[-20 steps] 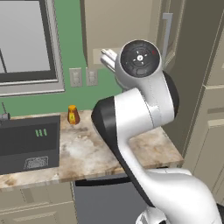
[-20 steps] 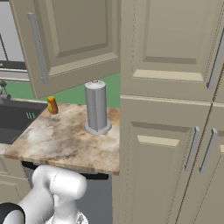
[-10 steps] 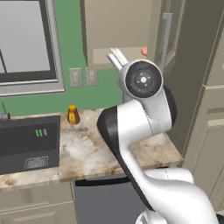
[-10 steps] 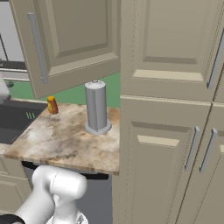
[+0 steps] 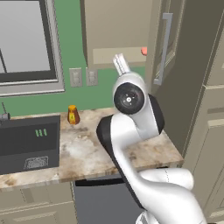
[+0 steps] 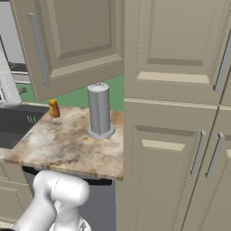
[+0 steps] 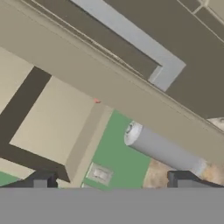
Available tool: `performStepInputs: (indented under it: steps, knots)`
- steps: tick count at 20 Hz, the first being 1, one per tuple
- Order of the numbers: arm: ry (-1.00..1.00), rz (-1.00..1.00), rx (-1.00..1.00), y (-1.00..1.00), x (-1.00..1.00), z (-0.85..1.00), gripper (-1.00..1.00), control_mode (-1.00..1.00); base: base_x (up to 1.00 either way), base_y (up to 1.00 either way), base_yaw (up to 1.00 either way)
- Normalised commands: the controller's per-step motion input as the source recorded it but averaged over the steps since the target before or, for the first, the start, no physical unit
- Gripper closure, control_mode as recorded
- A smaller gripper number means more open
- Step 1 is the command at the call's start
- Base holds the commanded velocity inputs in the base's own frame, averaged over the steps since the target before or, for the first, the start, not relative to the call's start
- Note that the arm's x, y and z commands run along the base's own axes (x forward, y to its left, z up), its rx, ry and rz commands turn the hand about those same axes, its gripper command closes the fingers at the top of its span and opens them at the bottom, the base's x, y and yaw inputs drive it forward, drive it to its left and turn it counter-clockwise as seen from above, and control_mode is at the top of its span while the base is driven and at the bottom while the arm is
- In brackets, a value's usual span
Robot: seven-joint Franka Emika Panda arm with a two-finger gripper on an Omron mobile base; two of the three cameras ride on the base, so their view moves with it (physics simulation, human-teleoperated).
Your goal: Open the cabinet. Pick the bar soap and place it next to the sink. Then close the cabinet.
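Observation:
The cabinet (image 5: pixel 116 30) hangs open above the counter, its door (image 5: pixel 175 52) swung out to the right with the silver bar handle (image 5: pixel 164 48) facing me. On the shelf, at the right end, lies the salmon-pink bar soap (image 5: pixel 144 50), a small pink speck (image 7: pixel 97 100) in the hand view. My gripper (image 5: pixel 120 64) points up just below the shelf's front edge, left of the soap and apart from it. It is open and empty, with both fingertips (image 7: pixel 41 180) set wide apart. The dark sink (image 5: pixel 26 127) lies at the counter's left.
An amber jar (image 5: pixel 73 115) stands on the marble counter (image 5: pixel 87 153) by the green wall. A grey paper towel roll (image 6: pixel 99 110) stands upright near the tall cabinets (image 6: pixel 180 135) on the right. Two wall outlets (image 5: pixel 83 77) sit under the shelf.
My wrist has dropped and swung slightly, so the hand now tilts more steeply up toward the shelf. The door, soap and jar have not moved.

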Motion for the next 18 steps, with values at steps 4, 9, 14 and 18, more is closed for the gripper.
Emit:
performStepInputs:
  steps: [4, 9, 14, 18]
  knots:
    - [0.00, -0.24, 0.25, -0.02, 0.08, 0.05, -1.00, -1.00, 0.00, 0.00, 0.00]
    - [0.00, -0.32, 0.27, 0.00, 0.00, 0.04, -1.00, -1.00, 0.00, 0.00, 0.00]
    - [-0.07, -0.24, 0.17, -0.12, 0.03, -0.01, -1.00, -1.00, 0.00, 0.00, 0.00]
    - [-0.29, -0.21, 0.02, -0.09, 0.11, -0.25, -1.00, -1.00, 0.00, 0.00, 0.00]
